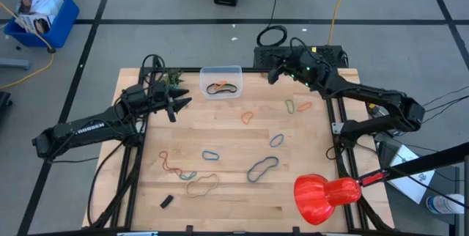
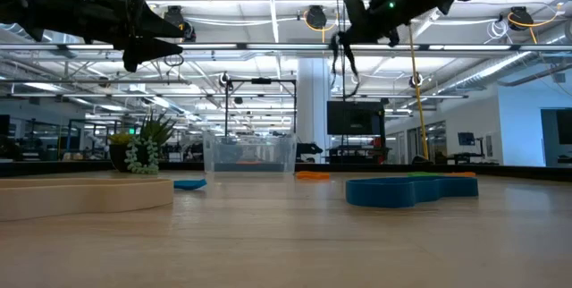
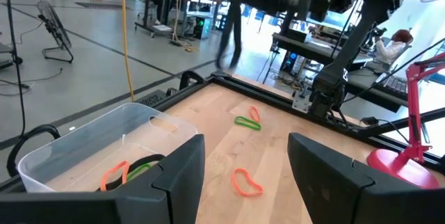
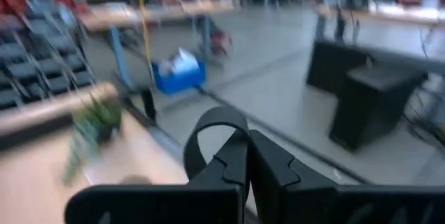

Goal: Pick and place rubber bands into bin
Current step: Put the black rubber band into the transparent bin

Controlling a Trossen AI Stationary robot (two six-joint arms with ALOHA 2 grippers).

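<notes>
My right claw (image 4: pixel 247 156) is clamped on a black rubber band (image 4: pixel 208 137), raised beside the clear bin (image 1: pixel 221 80). Left claw (image 3: pixel 243 175) spread wide near bin. Other bands (image 1: pixel 261 166) lie across bench (image 1: pixel 234 199).

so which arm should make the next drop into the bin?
Right. Its gripper is shut on a black band and hangs raised just beside the bin. The left gripper is open and empty.
</notes>
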